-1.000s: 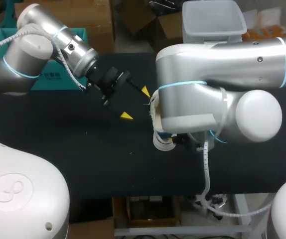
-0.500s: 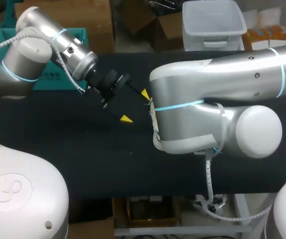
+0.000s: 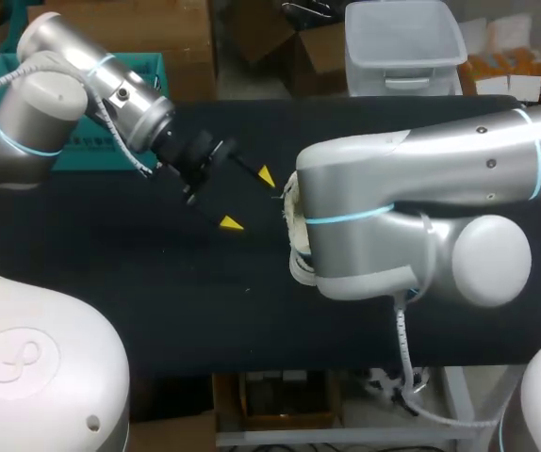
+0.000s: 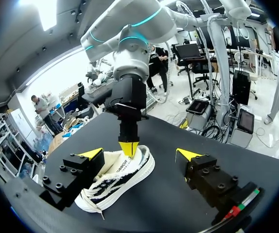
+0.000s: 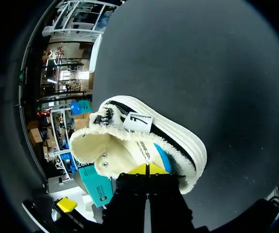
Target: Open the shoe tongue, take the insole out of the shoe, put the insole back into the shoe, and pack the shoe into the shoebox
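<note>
1. The shoe (image 4: 115, 178), a white and black sneaker with a thick white sole and cream fleecy lining, stands on its sole on the black counter (image 3: 157, 301).
2. The right arm (image 3: 412, 179) reaches across from its side and hides most of the shoe in the head view.
3. The right tool (image 5: 148, 169) points down into the shoe's opening at the heel end, with its two yellow tips pressed tight together.
4. The tool is clenched, but I cannot tell whether any thin layer is caught between the tips.
5. Just beside those tips, inside the shoe, there is a blue patch (image 5: 162, 158); I cannot tell what it belongs to.
6. Across the opening from the right tool are the tongue's white tag (image 5: 137, 121) and the laces.
7. The left arm (image 3: 54, 104) comes in from its side, and the left tool (image 3: 249, 200) is near the shoe and aimed at it.
8. The left tool is released, its fingers spread wide and grasping nothing.
9. In the left wrist view the shoe lies ahead of that tool, with its toe end close by one finger and its heel end farther off, under the right tool.
10. A teal box (image 5: 92, 177) sits past the shoe, well apart from the right tool.
</note>
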`<state>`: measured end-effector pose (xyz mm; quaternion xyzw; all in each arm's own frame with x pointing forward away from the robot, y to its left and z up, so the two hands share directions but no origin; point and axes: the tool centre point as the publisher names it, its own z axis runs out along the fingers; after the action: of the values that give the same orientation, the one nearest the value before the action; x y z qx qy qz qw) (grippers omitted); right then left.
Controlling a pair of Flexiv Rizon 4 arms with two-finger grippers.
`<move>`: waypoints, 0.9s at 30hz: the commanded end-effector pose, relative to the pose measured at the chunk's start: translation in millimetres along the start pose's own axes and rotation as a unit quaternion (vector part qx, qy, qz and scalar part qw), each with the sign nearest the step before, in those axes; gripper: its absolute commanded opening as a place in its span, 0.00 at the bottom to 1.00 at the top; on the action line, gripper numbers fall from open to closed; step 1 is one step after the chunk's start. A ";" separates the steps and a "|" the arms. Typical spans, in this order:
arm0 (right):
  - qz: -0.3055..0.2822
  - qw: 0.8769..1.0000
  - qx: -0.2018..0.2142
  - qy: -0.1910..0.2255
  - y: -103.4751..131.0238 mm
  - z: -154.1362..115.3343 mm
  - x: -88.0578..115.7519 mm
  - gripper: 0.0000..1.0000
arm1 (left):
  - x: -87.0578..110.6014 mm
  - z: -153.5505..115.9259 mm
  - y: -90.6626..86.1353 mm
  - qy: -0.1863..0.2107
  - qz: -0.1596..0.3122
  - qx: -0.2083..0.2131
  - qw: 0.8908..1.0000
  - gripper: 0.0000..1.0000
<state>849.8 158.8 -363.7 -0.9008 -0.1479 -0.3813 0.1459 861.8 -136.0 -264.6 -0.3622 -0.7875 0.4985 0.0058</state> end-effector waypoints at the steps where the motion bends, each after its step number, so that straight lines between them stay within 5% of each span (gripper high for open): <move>1: 0.002 1.000 0.007 -0.016 6.6 13.3 4.6 0.00 | -1.0 -1.0 3.5 0.000 -0.002 -0.001 1.000 1.00; 27: 0.034 0.998 -0.003 -0.054 -0.6 48.0 -30.7 0.00 | 0.7 7.4 25.2 0.003 -0.013 0.006 1.000 1.00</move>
<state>860.5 166.8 -404.9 -0.9235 -0.1261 -0.3282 0.1533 871.1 -134.5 -283.3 -0.3535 -0.7911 0.4990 0.0154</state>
